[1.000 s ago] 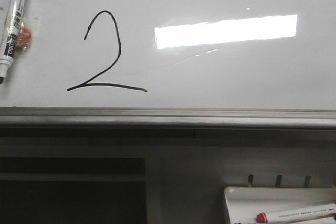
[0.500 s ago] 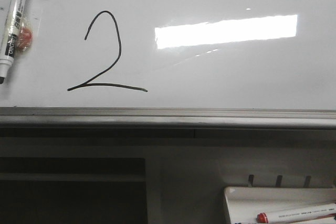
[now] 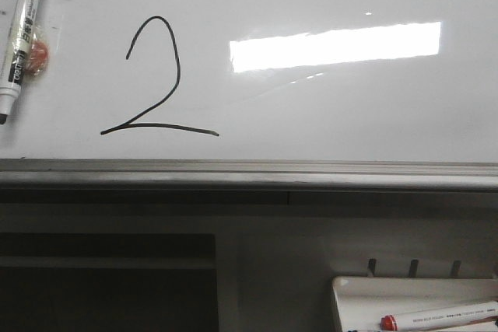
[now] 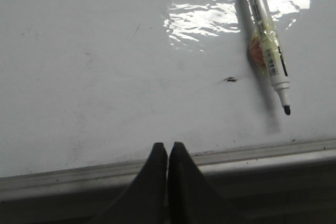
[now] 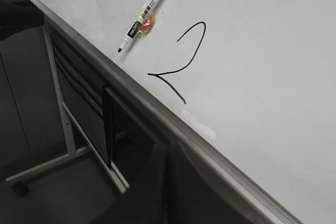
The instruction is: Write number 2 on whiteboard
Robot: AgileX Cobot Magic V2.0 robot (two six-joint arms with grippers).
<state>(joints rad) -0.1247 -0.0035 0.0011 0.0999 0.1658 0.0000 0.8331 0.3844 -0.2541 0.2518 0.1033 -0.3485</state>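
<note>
A thin black number 2 [image 3: 156, 83] stands on the glossy whiteboard [image 3: 327, 114], left of a bright rectangular reflection; it also shows in the right wrist view [image 5: 181, 64]. A black-capped white marker [image 3: 19, 40] hangs on the board at its far left, tip down, and shows in the left wrist view [image 4: 266, 40] and the right wrist view [image 5: 143, 14]. My left gripper [image 4: 167, 146] is shut and empty, its tips in front of the board's grey lower rail [image 4: 252, 153]. My right gripper [image 5: 168, 148] is shut and empty, below the rail [image 5: 173, 124]. Neither gripper shows in the front view.
A small white tray [image 3: 412, 301] at the lower right holds a red-capped marker [image 3: 440, 318]. A dark opening [image 3: 105, 281] lies under the rail at the lower left. The right wrist view shows the board's stand and a castor [image 5: 20, 188] on the floor.
</note>
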